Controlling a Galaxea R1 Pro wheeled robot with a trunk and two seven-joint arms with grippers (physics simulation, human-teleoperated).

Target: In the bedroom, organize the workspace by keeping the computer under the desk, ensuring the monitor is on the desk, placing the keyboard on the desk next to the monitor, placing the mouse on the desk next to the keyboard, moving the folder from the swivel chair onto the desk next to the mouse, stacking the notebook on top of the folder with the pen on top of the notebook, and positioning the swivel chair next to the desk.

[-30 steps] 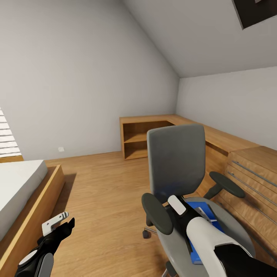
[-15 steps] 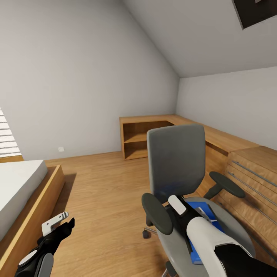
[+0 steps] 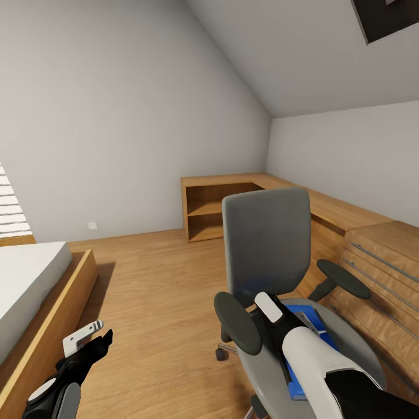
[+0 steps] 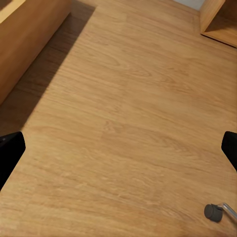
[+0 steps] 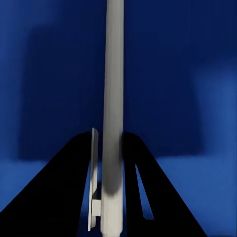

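Note:
The swivel chair (image 3: 267, 244), with grey seat and back and black armrests, stands at the centre right. On its seat lies the blue folder (image 3: 299, 381). My right arm (image 3: 308, 355) reaches down over the seat. My right gripper (image 5: 109, 136) is just above the folder (image 5: 168, 74) and shut on the pen (image 5: 113, 74), a pale stick with a clip, its black fingers close against both sides. My left gripper (image 3: 93, 340) hangs low over the wood floor, its fingertips (image 4: 10, 153) wide apart and open.
A wood-framed bed (image 3: 64, 291) stands at the left. A light wood shelf unit (image 3: 212, 209) and a chest of drawers (image 3: 378, 267) line the back and right walls. Open plank floor (image 3: 157, 291) lies between the bed and the chair. A chair castor (image 4: 213, 212) sits near my left gripper.
My right arm has lifted slightly over the seat. The left arm and the chair have not moved.

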